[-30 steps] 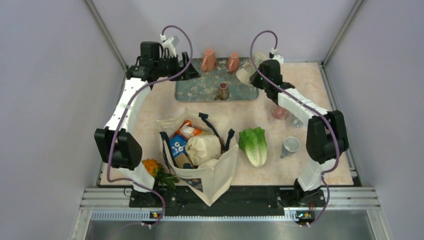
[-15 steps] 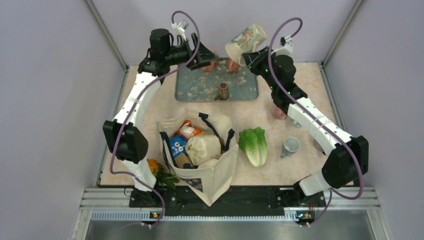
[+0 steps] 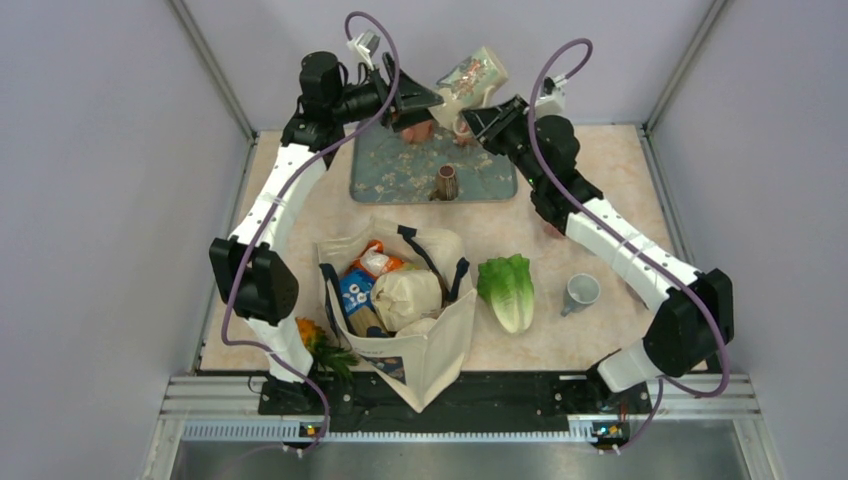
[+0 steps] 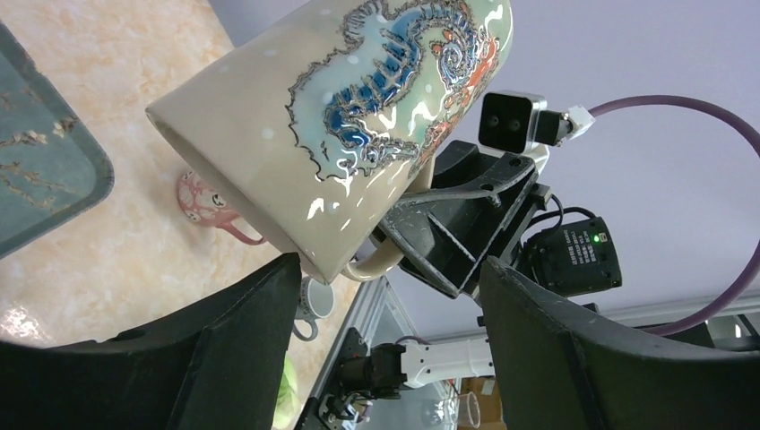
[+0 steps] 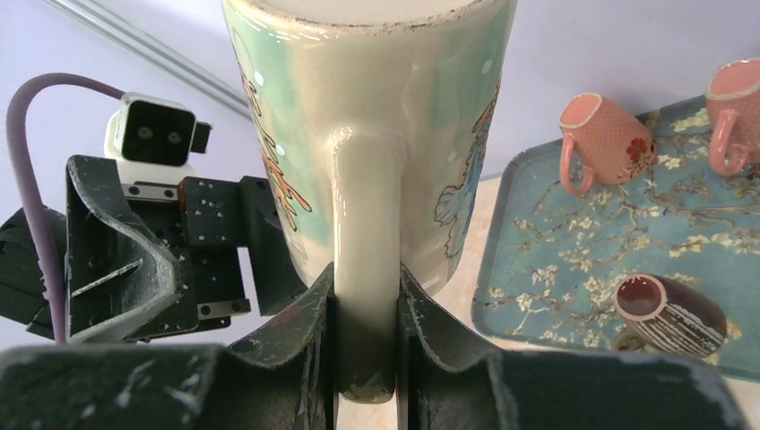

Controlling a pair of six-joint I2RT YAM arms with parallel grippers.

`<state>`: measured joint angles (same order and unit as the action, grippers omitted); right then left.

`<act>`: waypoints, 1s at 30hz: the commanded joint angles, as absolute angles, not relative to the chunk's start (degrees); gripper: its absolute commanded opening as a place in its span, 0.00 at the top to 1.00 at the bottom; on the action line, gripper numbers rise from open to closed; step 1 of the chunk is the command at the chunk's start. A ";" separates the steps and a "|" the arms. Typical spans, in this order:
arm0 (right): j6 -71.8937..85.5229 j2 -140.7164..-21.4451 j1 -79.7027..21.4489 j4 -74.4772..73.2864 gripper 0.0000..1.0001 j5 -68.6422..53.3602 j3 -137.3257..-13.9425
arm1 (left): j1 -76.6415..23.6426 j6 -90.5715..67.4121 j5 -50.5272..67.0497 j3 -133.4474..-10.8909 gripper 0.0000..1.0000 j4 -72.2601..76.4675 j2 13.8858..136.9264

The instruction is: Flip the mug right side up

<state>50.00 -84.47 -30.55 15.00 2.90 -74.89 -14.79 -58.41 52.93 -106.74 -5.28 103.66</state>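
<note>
The cream mug with a seahorse print (image 3: 468, 80) hangs tilted in the air above the back of the blue floral tray (image 3: 400, 175). My right gripper (image 3: 487, 115) is shut on the mug's handle (image 5: 366, 278), its jaws pressed on both sides of it. My left gripper (image 3: 425, 97) is open and empty, right next to the mug's rim end; in the left wrist view the mug (image 4: 349, 116) fills the space just beyond my open fingers (image 4: 242, 331).
Two pink mugs (image 5: 605, 139) stand at the tray's back and a brown striped mug (image 3: 446, 182) stands on it. A tote bag of groceries (image 3: 400, 300), a lettuce (image 3: 508, 290), a grey mug (image 3: 579, 292) and a pink cup (image 3: 556, 226) sit on the table.
My right gripper has lifted the mug off the table and carried it left, above the tray. My left gripper has risen and moved right, up to the mug.
</note>
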 commanded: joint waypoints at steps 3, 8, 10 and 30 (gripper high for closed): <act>53.73 -83.69 -32.11 29.41 1.00 0.35 -79.12 | -15.28 -61.64 53.42 -107.43 0.24 0.88 104.01; 57.10 -85.08 -32.92 31.60 1.00 -1.52 -78.37 | -15.55 -61.08 52.94 -111.12 0.29 1.26 104.80; 58.56 -85.72 -33.11 32.40 1.00 -2.24 -78.15 | -15.63 -60.82 52.82 -111.52 0.37 0.96 104.94; 60.27 -90.27 -34.59 16.07 0.43 -2.81 -76.24 | -14.57 -31.56 32.09 -115.04 1.00 -23.02 104.54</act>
